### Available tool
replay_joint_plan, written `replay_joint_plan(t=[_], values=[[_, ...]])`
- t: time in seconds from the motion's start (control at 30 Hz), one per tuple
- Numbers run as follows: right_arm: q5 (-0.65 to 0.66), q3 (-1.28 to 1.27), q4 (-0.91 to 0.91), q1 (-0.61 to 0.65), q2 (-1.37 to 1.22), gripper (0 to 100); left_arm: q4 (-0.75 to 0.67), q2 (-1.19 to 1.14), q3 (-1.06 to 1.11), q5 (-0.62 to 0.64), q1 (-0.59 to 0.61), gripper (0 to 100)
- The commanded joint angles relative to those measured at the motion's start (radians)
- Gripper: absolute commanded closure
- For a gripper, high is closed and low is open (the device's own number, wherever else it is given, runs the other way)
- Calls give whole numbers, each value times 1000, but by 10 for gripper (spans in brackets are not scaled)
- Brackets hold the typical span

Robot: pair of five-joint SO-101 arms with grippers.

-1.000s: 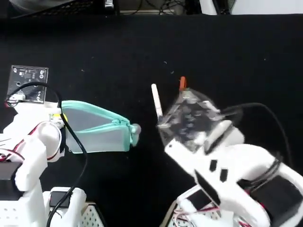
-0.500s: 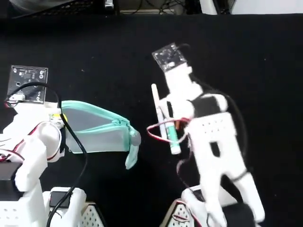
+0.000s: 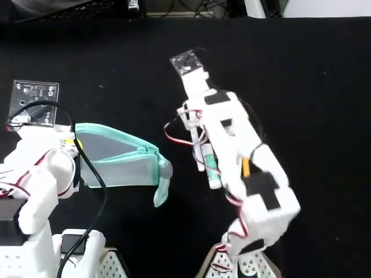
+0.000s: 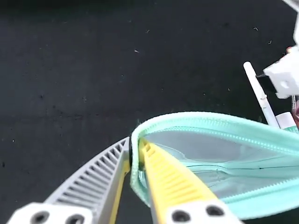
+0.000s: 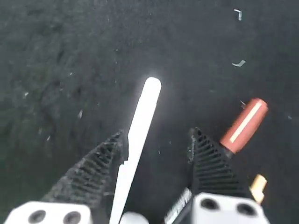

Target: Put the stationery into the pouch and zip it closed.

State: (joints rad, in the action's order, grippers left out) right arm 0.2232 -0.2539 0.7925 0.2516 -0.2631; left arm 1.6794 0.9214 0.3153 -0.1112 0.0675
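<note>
Right arm has swung out over the last sec from a folded-back pose & now stretches over the pens, just past the tip of the teal pouch (image 3: 119, 156). The pouch's pull tab (image 3: 162, 194) has flopped down off that tip; the pouch itself hasn't shifted.

Right gripper (image 5: 156, 156) is spread open, jaws straddling the white pen (image 5: 140, 121) w/o touching it. That looks like lining up for a pick along the barrel. A red-brown pen (image 5: 244, 125) lies just outside 1 finger, farther from the pouch. A green-capped marker (image 3: 212, 172) lies beside the white pen, near the pouch tip.

Left gripper (image 4: 135, 147) is clenched on the pouch rim, yellow finger inside, grey 1 outside. Probably that props the mouth open & anchors the pouch for loading.

All the items are outside the pouch and the zip is open, so it's early in the task.
</note>
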Motion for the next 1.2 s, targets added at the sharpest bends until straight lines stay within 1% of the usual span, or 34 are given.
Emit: replay_joint_plan(t=[0.0,0.2,0.37,0.43,0.53,0.57,0.6,0.67,0.77,0.87,1.17], values=[[-6,124,-18,17,-84,792,11,-12,105,29,-7,970],[0,231,-17,55,-220,793,8,-12,105,38,-8,970],[-3,323,-17,63,-292,796,9,-12,107,38,-8,970],[-2,340,-17,63,-314,833,9,-12,107,38,-8,970],[-2,346,-17,58,-328,975,8,-12,108,38,-8,970],[-2,340,-17,57,-323,989,8,-12,108,38,-8,970],[0,335,-8,57,-311,975,8,-12,108,38,-8,970],[2,323,20,57,-275,987,12,-12,107,38,-8,970],[2,288,61,57,-177,986,12,-12,107,38,-8,970],[2,193,81,57,-18,986,12,-12,107,38,-8,970],[2,-173,81,58,679,986,12,-12,108,38,-8,970]])
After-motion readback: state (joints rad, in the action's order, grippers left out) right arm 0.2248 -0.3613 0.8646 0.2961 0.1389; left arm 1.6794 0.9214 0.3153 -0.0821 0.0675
